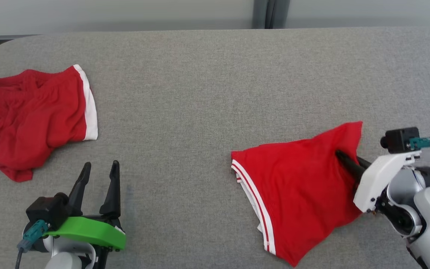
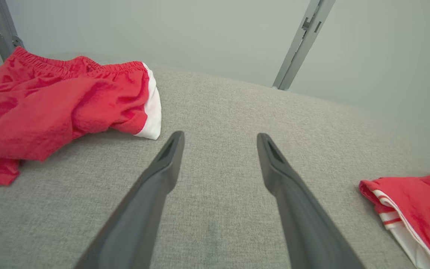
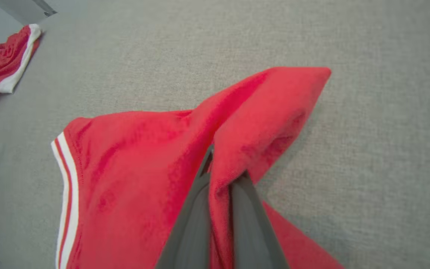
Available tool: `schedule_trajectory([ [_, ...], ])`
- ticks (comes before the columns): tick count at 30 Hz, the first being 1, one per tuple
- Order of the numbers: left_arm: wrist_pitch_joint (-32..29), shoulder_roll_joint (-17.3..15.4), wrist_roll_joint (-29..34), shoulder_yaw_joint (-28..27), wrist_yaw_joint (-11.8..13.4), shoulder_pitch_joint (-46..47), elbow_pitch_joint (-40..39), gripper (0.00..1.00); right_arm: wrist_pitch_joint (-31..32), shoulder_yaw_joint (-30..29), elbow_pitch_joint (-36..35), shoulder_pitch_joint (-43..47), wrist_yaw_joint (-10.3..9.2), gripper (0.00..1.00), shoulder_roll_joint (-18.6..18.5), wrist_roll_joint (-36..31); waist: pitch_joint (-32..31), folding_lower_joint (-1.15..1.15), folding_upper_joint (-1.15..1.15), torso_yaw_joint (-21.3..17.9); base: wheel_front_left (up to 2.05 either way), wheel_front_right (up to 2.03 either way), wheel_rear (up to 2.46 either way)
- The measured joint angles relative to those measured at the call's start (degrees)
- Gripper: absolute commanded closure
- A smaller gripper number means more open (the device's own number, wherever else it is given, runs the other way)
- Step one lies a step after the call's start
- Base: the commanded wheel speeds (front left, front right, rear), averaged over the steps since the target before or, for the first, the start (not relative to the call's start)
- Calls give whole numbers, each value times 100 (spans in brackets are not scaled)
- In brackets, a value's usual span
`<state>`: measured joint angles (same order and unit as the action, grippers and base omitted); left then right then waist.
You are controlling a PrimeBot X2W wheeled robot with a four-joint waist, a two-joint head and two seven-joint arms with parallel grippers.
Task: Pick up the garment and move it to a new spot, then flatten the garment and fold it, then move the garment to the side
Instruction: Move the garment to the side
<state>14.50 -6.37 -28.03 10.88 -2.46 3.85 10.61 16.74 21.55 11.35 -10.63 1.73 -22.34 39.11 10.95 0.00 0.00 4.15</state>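
Note:
The garment [image 1: 297,186], red with white stripes along one hem, lies folded and mostly smooth at the right of the grey table; its striped hem [image 2: 394,213] shows at the right edge of the left wrist view. My right gripper [image 1: 343,158] reaches in from the right and is shut on a raised fold of the garment [image 3: 144,168]. In the right wrist view that cloth is pinched between the right gripper's [image 3: 224,175] two dark fingers, which hides the tips. My left gripper [image 1: 101,166] stands open over bare table at the lower left, holding nothing, as the left wrist view of the left gripper [image 2: 220,138] confirms.
A second red garment with a white side band [image 1: 32,116] lies bunched at the table's far left [image 2: 50,108], also seen far off as the second garment [image 3: 2,67]. Grey padded tabletop [image 1: 200,93] spreads between the two. A metal post [image 2: 301,41] stands behind the table.

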Motion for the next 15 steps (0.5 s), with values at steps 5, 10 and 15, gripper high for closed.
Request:
schedule_trajectory([
  [5, 0, -9, 0, -129, 0, -6, -5, 0, 590, 377, -582, -545, 449, 100, -285, -97, 38, 0, 0, -18, 0, 0, 0],
  [10, 0, -44, 14, -100, -14, -3, -41, 0, 1154, -170, -331, -790, 296, 100, -984, 20, 170, 0, 0, -72, 0, 0, 0],
  [15, -19, -68, 22, 7, -56, 175, -207, 0, 1384, -945, 82, -1391, -54, 100, -1713, -29, 403, 0, 0, -103, 0, 0, 0],
])
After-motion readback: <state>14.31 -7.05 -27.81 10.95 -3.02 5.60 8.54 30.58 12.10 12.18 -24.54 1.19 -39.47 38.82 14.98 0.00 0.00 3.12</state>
